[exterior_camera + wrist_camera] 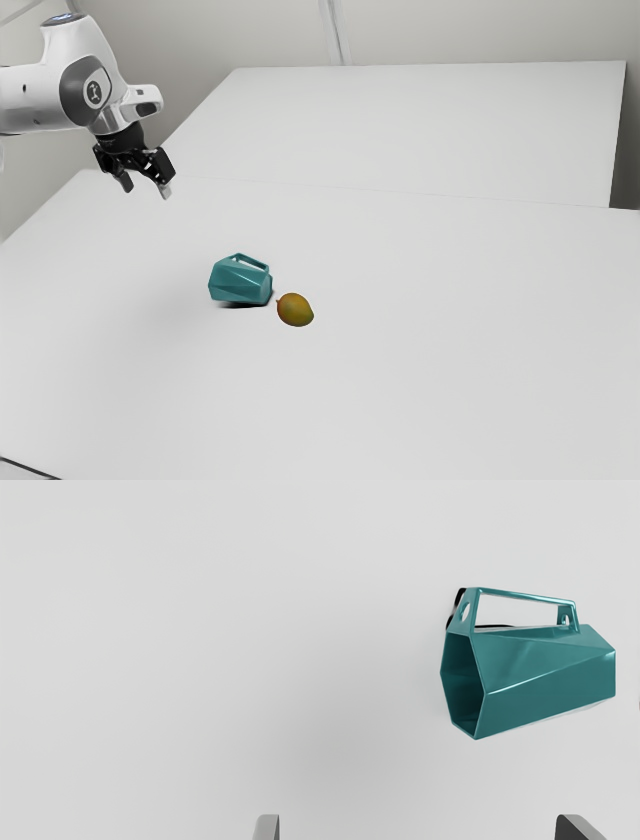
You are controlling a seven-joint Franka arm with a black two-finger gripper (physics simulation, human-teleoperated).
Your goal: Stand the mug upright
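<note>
Faceted teal mug [240, 281] lies on its side on the white table [450, 370], near the mango [295, 310]; upright pose not met. Gripper [146, 188] empty, spread wide, above the table. Judged remaining: grasp, righting, release.

We reach in from exterior view's left, our white arm [35, 98] roughly level there, then bending down at grey-banded joint [85, 91]. Our black gripper [146, 190] hangs at arm's end, pointing mostly downward. In wrist view, our two grey fingertips [266, 828] stand wide apart, open.
</note>
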